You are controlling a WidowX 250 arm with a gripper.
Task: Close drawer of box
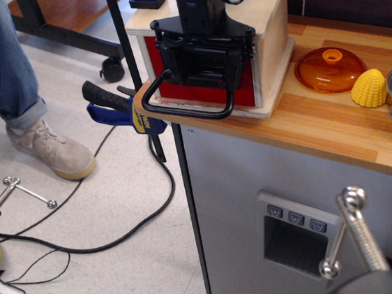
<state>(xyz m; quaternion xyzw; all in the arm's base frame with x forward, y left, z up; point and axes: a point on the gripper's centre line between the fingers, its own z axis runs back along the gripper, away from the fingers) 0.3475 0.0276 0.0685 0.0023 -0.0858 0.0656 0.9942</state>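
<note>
The drawer (200, 90) sat pushed into the box (267, 20) at the counter (334, 129) edge, red front about flush. The claw (203, 51) pressed against it; its jaws were wide open, not gripping the handle (189, 112). A straight, square final push looked best.

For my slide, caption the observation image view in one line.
Gripper pressed against the closed red drawer of the plywood box on the counter.
</note>
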